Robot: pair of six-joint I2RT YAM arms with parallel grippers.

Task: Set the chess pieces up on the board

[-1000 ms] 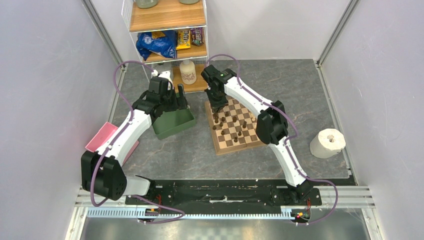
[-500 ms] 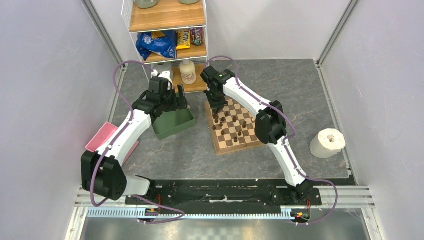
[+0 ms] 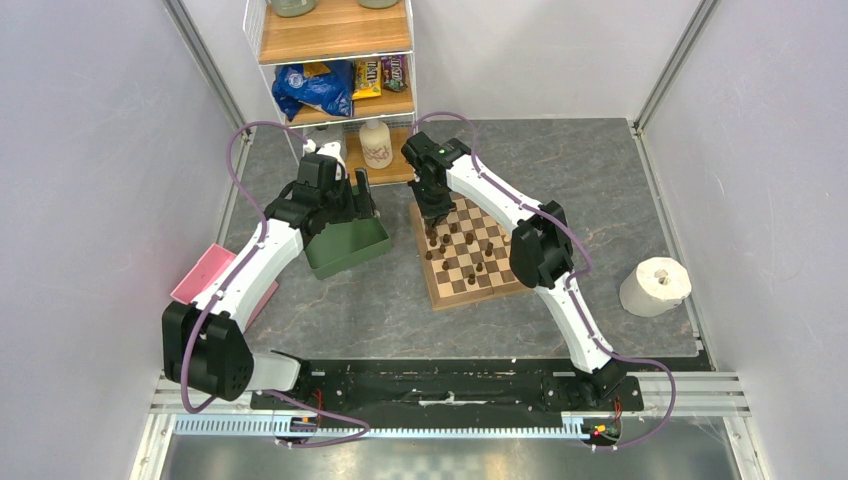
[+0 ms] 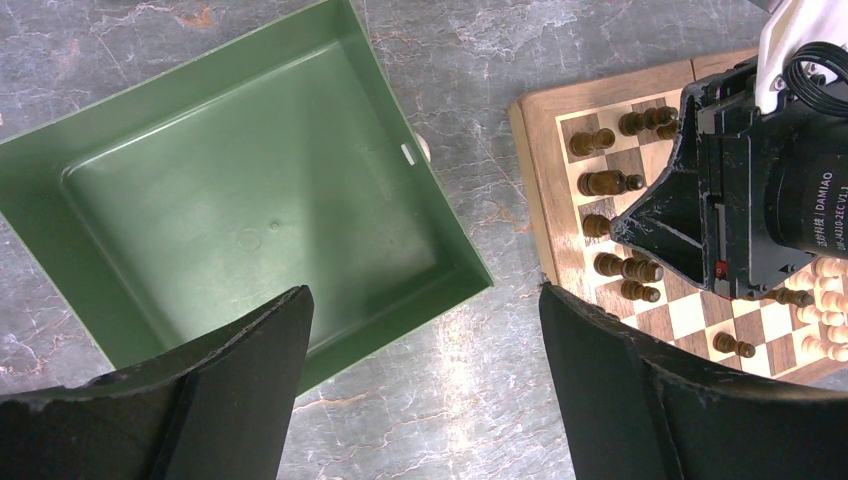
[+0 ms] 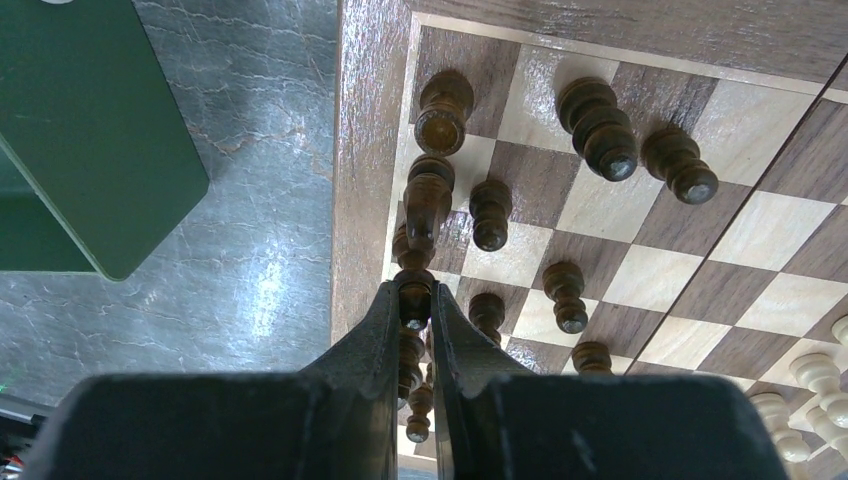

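Note:
The chessboard [image 3: 470, 255] lies at the table's middle, with dark brown pieces [image 3: 470, 240] on its left part. In the right wrist view the board [image 5: 365, 150] carries several dark pieces [image 5: 598, 125] and cream pieces [image 5: 815, 375] at the lower right. My right gripper [image 5: 414, 300] is shut on a dark brown piece [image 5: 414, 292] over the board's left edge column. My left gripper [image 4: 425, 380] is open and empty, hovering over the table between the green tray [image 4: 230, 190] and the board [image 4: 545, 180].
The green tray [image 3: 345, 245] sits left of the board and holds nothing. A shelf unit [image 3: 335, 60] with snack bags and a bottle stands behind. A paper roll [image 3: 655, 287] is at the right, a pink pad [image 3: 200, 275] at the left.
My right gripper has stayed in place over the board's left edge. The left arm has not moved.

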